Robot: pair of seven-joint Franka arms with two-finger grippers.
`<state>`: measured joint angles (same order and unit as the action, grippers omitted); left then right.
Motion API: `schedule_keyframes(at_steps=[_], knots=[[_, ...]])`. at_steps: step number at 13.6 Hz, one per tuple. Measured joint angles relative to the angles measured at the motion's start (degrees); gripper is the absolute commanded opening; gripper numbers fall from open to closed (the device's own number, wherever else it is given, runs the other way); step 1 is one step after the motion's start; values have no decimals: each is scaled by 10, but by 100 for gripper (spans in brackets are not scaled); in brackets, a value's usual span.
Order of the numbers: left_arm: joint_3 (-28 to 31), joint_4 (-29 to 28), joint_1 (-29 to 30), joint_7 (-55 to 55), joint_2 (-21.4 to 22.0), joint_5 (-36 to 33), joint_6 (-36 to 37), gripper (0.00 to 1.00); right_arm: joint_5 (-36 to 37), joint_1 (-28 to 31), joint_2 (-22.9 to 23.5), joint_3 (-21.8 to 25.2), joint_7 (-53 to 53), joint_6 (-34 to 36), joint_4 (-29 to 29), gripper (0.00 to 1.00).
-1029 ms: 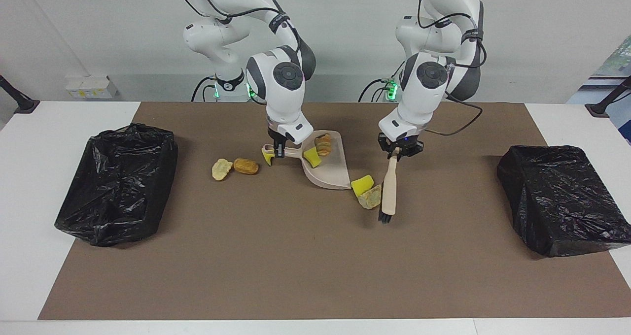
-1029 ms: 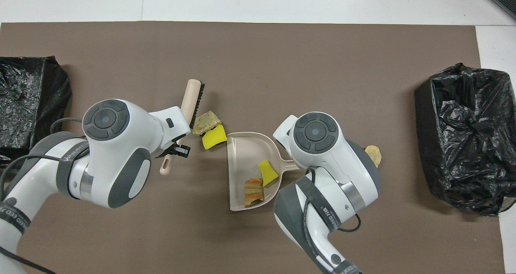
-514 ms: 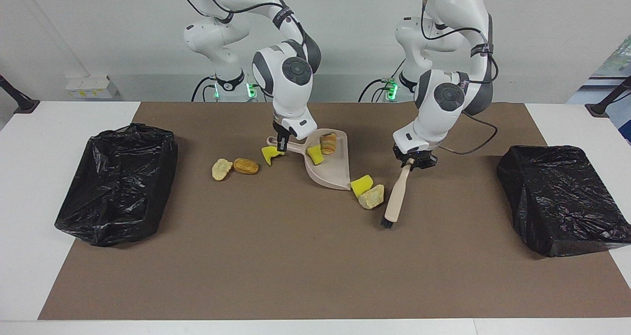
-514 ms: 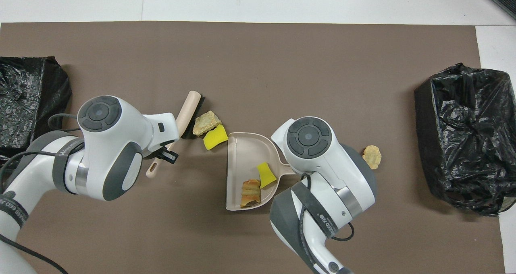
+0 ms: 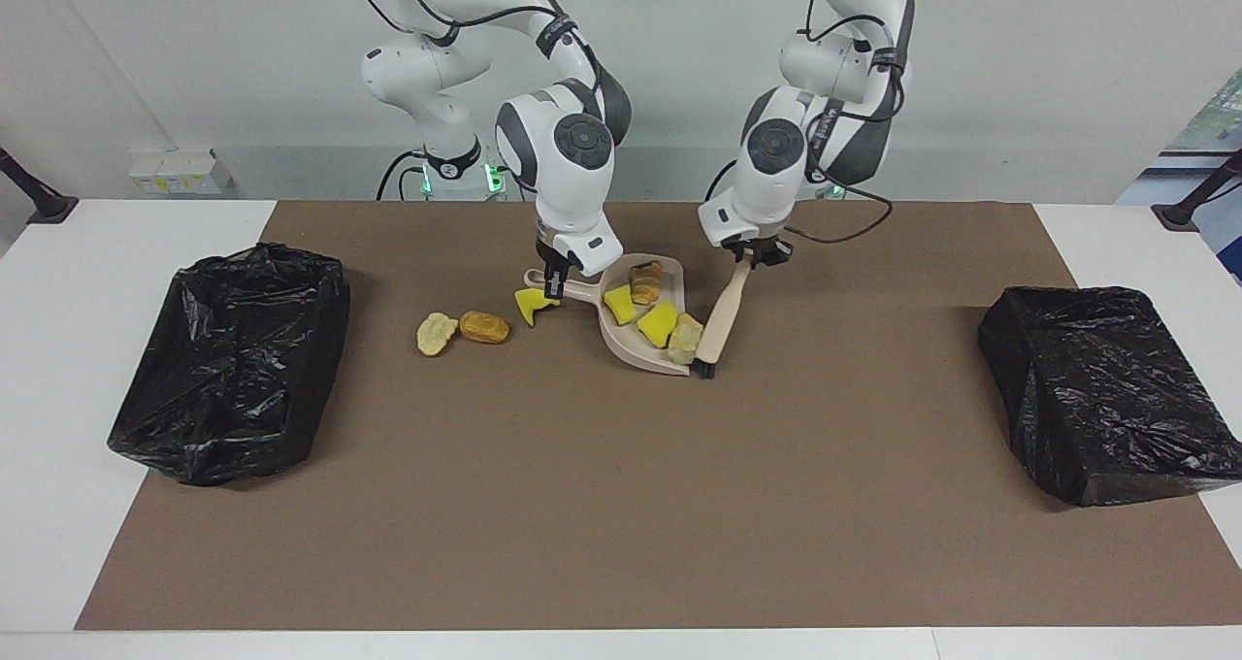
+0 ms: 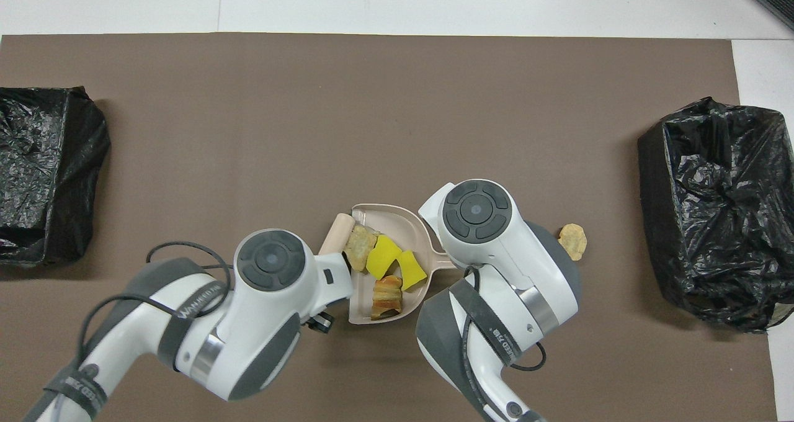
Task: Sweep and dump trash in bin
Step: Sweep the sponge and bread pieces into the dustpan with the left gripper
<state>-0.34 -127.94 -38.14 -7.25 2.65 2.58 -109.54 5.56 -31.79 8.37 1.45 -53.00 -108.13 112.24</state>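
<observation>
Left pincer [image 5: 758, 252] is clamping the brush [image 5: 719, 322], sweeping scraps into the dustpan [image 5: 636, 346]; right pincer [image 5: 554, 282] is gripping its handle. Next: 3 scraps [image 5: 463, 327] beside the dustpan need sweeping.

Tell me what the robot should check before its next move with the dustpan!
1. Right gripper shut on the handle of the beige plastic dustpan: ok.
2. Left gripper shut on the beige black-bristled brush: ok.
3. Brush sits at the dustpan's mouth: ok.
4. All trash in the dustpan: not ok. A yellow sponge chunk, pale tan lump and brown crusty lump lie on the brown mat.
5. Black bag-lined bin toward the right arm's end is open: ok.
</observation>
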Motion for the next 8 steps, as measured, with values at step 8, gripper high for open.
schedule_keyframes(at_steps=[8], knots=[[10,63,-49,-142,12,24,29,0,-1,49,0,2,-126,-30,1,0]])
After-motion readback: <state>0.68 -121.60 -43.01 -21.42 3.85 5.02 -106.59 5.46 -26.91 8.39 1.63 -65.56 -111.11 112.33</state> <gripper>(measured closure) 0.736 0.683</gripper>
